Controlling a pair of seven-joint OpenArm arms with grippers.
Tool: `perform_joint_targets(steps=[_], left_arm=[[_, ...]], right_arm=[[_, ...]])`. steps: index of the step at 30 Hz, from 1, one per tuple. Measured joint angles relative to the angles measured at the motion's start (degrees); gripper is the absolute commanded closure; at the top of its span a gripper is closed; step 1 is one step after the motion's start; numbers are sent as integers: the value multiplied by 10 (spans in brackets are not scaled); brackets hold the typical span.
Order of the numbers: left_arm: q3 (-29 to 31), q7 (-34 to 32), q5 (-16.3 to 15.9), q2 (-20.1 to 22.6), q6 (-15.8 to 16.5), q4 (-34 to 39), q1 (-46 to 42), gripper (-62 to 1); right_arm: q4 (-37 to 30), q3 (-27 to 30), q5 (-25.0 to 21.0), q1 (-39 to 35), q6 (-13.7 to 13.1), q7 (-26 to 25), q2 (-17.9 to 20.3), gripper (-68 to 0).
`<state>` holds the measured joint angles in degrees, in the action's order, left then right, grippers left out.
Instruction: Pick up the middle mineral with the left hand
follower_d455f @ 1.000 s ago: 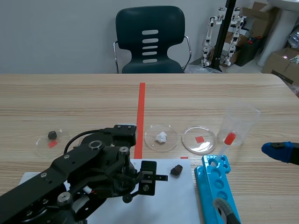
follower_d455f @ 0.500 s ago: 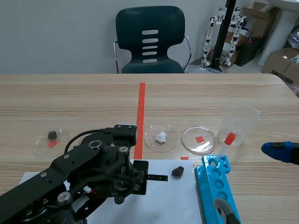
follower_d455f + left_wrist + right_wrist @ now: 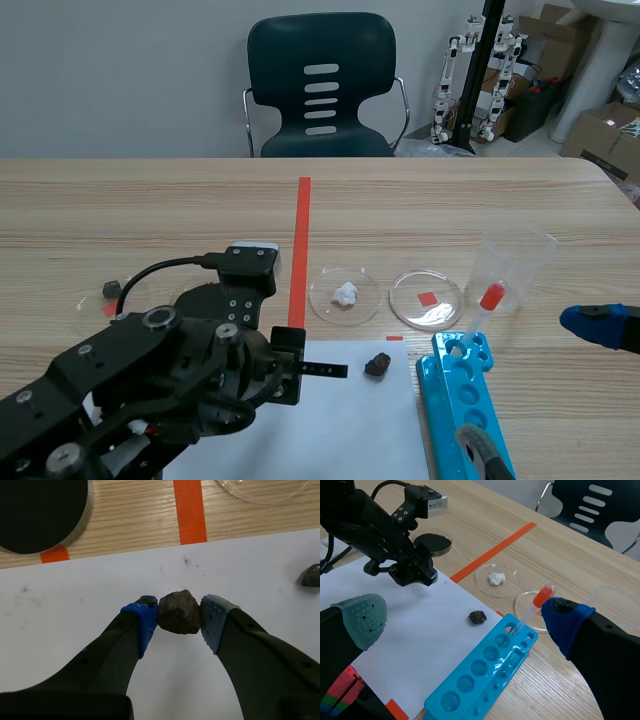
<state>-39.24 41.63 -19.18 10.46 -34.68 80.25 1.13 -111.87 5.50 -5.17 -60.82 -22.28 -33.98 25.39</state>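
Note:
My left gripper (image 3: 179,616) is shut on a dark brown mineral (image 3: 180,612), pinched between its blue pads (image 3: 145,617) just above the white paper (image 3: 75,605). In the scene view the bulky left arm (image 3: 190,365) hides the fingers and the held mineral. A second dark mineral (image 3: 378,364) lies on the paper to the right of that gripper, also seen in the left wrist view (image 3: 312,575). A white mineral (image 3: 345,293) sits in a petri dish. My right gripper (image 3: 462,619) hangs open above the blue tray (image 3: 482,672).
A small dark mineral (image 3: 111,289) sits in a dish at the far left. An empty petri dish (image 3: 427,299) and a clear cup (image 3: 513,262) holding a red-bulbed dropper (image 3: 491,296) stand at the right. A dish with a black disc (image 3: 40,510) lies ahead of the left gripper.
The left arm has risen a little. The dark mineral on the paper and the right gripper have stayed put.

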Motion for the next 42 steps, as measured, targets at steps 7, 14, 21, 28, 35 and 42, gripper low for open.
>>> perform_joint_targets(steps=[7, 14, 21, 28, 35, 42], left_arm=[[8, -38, 3, 75, 0, 72, -41, -116], [74, -160, 7, 160, 51, 172, -113, -116], [141, -278, 5, 260, 108, 279, -228, -116], [236, -357, 20, 340, 108, 347, -358, -116], [313, -418, 78, 344, 122, 351, -462, -116], [338, -462, 83, 334, 199, 351, -521, -116]], right_arm=[[0, 0, 0, 0, 0, 0, 0, -653], [0, 0, 0, 0, 0, 0, 0, -653], [0, 0, 0, 0, 0, 0, 0, -653], [0, 0, 0, 0, 0, 0, 0, -653], [0, 0, 0, 0, 0, 0, 0, -653], [0, 0, 0, 0, 0, 0, 0, -653]])
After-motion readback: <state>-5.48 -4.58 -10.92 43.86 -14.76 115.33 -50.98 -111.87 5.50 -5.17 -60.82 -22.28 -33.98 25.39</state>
